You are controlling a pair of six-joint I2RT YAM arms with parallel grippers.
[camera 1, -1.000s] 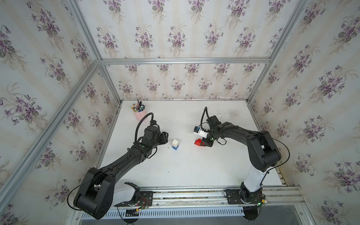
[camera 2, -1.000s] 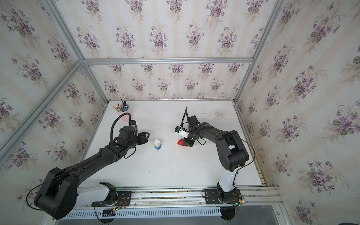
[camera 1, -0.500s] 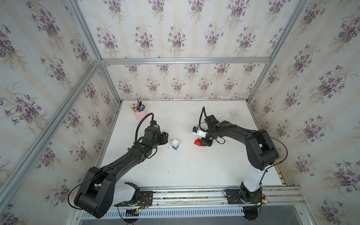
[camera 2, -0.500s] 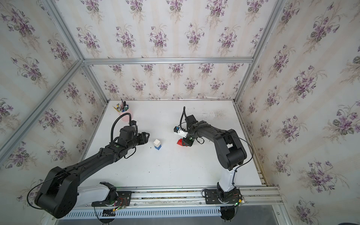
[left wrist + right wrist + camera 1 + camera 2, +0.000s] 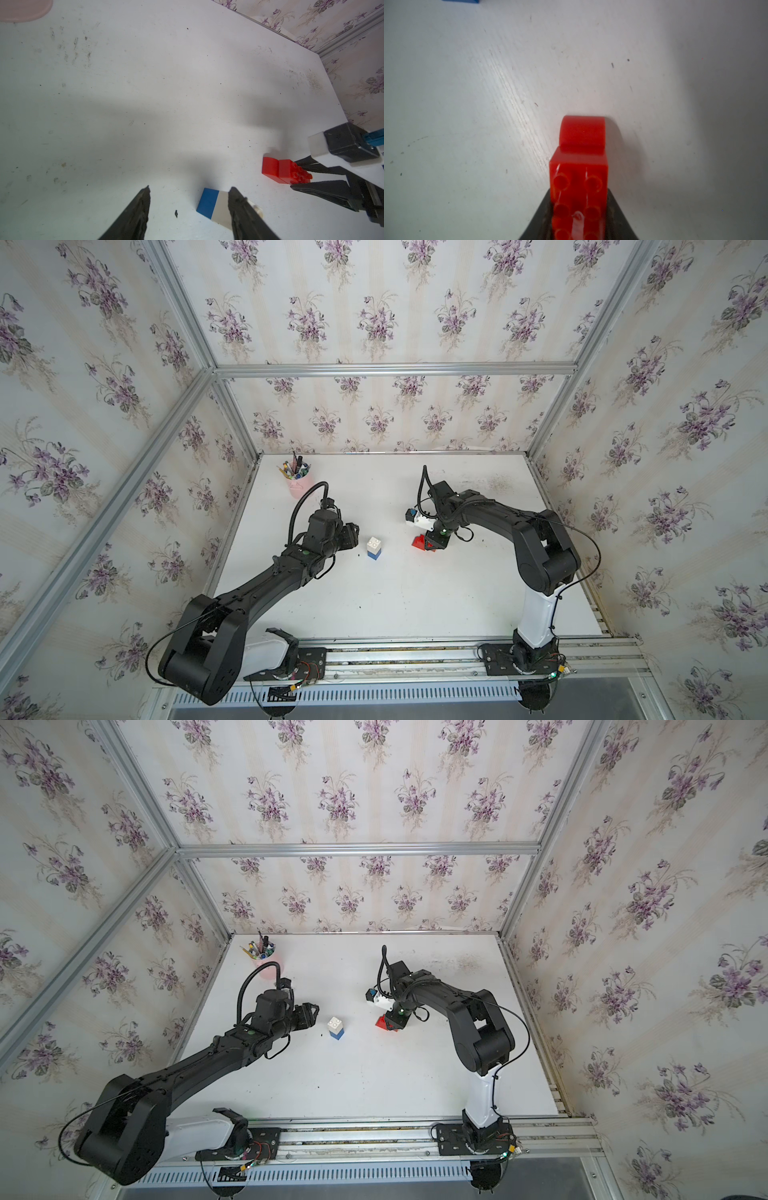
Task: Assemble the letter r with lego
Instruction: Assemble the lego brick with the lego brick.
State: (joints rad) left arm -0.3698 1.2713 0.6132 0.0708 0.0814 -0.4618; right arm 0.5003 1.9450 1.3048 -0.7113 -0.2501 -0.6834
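The lego is sitting in two small groups near the middle of the white worktop (image 5: pixel 374 614). In both top views, the white brick (image 5: pixel 374 544) is sticking to the blue brick (image 5: pixel 374 556), and this pair is sitting alone between the two arms. The left tool (image 5: pixel 352 534) is hanging just beside the pair, not touching it. The red bricks (image 5: pixel 419 542) are lying on the other side, and the right tool (image 5: pixel 433 546) is pointing down onto them. A pink cup (image 5: pixel 297 485) full of pens is standing in a far corner.

In the left wrist view, the left tool (image 5: pixel 190 188) is gaping wide open and holding nothing. The blue brick (image 5: pixel 207 202) and the white brick (image 5: pixel 221 207) are showing close to one of its fingers (image 5: pixel 239 207); I cannot tell if they are touching it. Farther off, the right tool (image 5: pixel 295 174) is squeezing the long red brick (image 5: pixel 287 172) from both sides. The short red brick (image 5: pixel 270 169), the rounded one, is sticking to the end away from the tool.

In the right wrist view, the long red brick (image 5: pixel 579 182) is showing its studs. Dark fingers (image 5: pixel 538 220) are pressing on both its sides, so the right tool is gripping it. The short red brick (image 5: pixel 582 133) is sitting at its far end, low over the worktop (image 5: pixel 467 104).
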